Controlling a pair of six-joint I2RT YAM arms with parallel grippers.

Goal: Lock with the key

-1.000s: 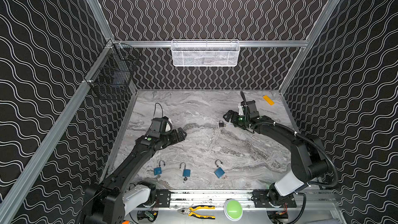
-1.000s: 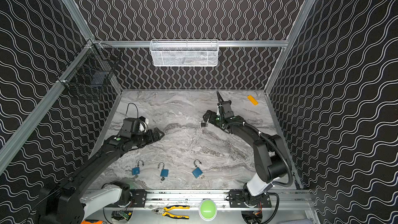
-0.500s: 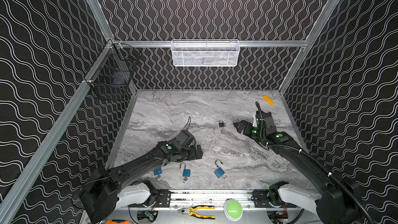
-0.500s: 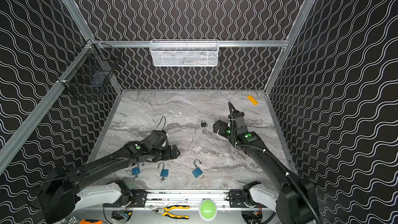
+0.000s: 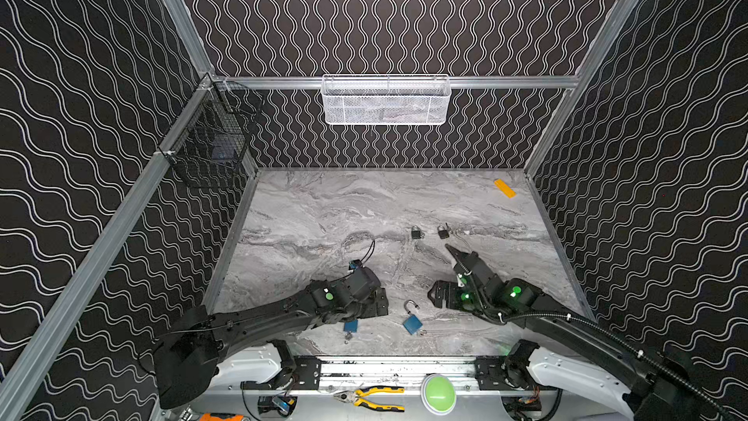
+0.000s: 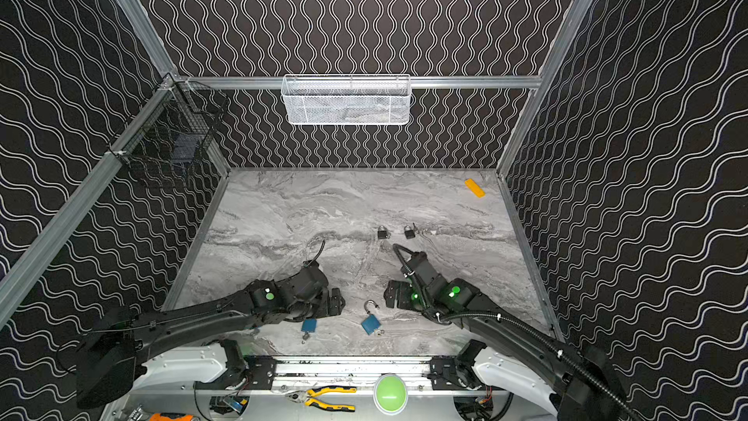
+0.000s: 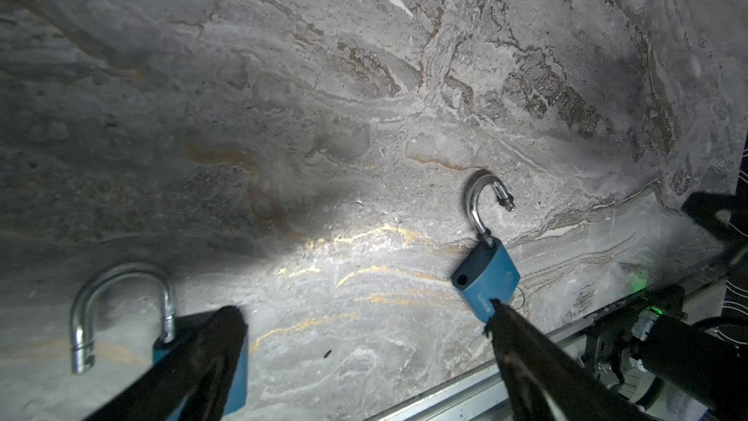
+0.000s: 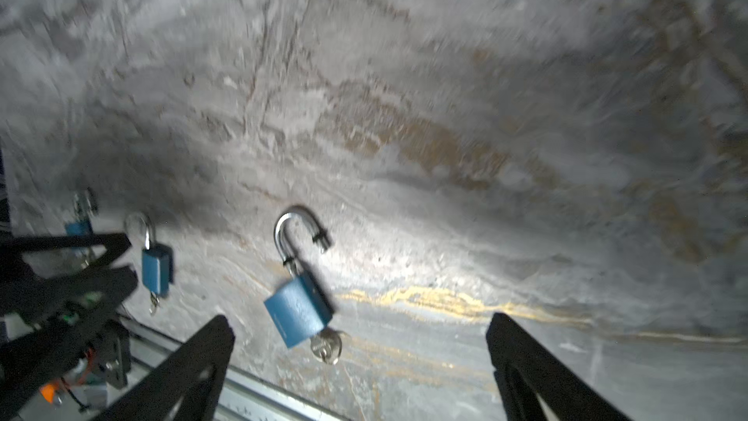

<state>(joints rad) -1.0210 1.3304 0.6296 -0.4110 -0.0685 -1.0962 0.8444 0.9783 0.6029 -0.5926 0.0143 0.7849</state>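
A blue padlock (image 5: 412,322) (image 6: 371,324) lies near the table's front edge, its silver shackle swung open. In the right wrist view the same padlock (image 8: 299,309) has a silver key (image 8: 326,346) in its underside. My left gripper (image 5: 380,305) (image 7: 362,309) hangs open just left of it. One of its fingers (image 7: 210,358) covers part of a second blue padlock (image 7: 162,342) (image 5: 350,326). My right gripper (image 5: 439,297) (image 8: 358,319) stands open just right of the open padlock, holding nothing. A third blue padlock (image 8: 79,220) shows in the right wrist view.
Two small dark padlocks (image 5: 416,232) (image 5: 443,232) lie mid-table. A yellow block (image 5: 504,188) sits at the back right corner. A white mesh basket (image 5: 384,101) hangs on the back wall and a black wire basket (image 5: 214,143) on the left wall. A metal rail (image 7: 465,394) edges the front.
Both arms have swung toward the front edge. The left gripper came from the left middle to the blue padlocks. The right gripper left the dark padlocks and dropped beside the open blue padlock.
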